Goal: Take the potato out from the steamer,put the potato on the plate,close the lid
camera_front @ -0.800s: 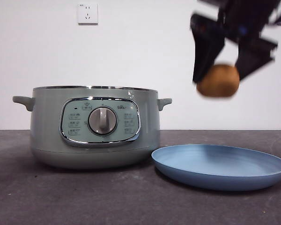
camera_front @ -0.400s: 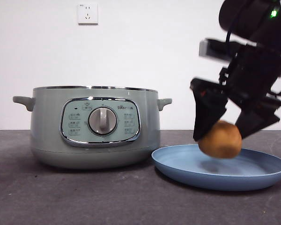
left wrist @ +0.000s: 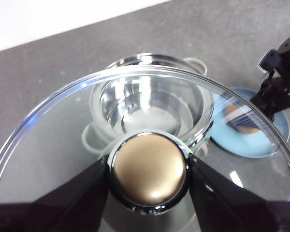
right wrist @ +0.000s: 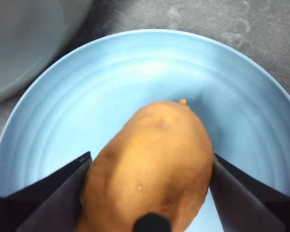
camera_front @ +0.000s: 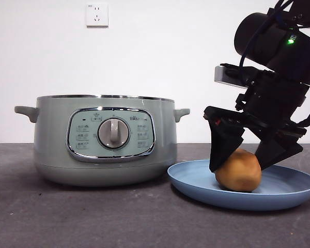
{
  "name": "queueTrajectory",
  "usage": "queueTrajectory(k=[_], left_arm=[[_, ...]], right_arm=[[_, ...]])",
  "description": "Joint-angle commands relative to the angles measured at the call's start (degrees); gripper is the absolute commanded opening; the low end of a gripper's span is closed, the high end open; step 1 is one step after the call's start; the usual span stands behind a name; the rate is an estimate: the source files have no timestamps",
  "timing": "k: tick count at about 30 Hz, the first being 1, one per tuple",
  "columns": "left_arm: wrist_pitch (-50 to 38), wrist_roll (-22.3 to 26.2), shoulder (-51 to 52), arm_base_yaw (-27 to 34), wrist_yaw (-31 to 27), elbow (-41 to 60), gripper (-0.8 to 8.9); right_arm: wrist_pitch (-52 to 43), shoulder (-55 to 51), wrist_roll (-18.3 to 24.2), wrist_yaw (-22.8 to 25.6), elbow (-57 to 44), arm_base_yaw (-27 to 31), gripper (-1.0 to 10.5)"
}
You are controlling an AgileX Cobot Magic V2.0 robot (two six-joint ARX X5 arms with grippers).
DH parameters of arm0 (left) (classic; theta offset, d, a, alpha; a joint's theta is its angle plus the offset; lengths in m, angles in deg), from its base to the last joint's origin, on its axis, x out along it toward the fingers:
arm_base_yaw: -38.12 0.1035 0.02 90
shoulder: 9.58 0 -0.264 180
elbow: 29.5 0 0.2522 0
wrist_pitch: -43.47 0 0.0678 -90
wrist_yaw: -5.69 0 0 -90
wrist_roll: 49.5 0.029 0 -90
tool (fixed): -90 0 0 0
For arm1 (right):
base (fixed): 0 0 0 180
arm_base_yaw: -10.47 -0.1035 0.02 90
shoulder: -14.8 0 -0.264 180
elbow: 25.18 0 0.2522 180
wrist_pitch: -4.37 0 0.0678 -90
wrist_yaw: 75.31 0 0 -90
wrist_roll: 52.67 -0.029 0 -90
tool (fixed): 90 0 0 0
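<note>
No text is legible; the pale sage-green round steamer pot (camera_front: pixel 103 139) carries small panel markings too blurred to read.

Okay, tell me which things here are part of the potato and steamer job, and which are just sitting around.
Part of the job:
potato, in the right claw, down on the plate
steamer, open
lid, held by its knob in the left claw

Just there:
wall socket
grey table
</note>
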Motion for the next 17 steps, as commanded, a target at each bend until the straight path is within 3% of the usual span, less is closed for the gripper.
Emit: queueTrajectory(k=[1, 4, 6, 17], left_arm=[[-4.7, -0.6, -1.4, 0.1, 2.4, -0.3, -0.09], [-6.5, -0.6, -3.5, 0.0, 2.5, -0.3, -0.09], [-7.8, -0.6, -5.4, 0.0, 3.1, -0.3, -0.09], [-19.4, -0.3, -17.5, -1.6, 5.5, -0.3, -0.09]], right_arm=[[0.6, 1.0, -1.1, -0.1, -0.6, 0.0, 2.5], [0.8, 1.0, -1.1, 0.0, -0.6, 0.0, 5.0], [0.7, 1.0, -1.1, 0.0, -0.6, 0.0, 5.7], [1.3, -6.7, -1.0, 0.2, -0.1, 0.0, 5.7]])
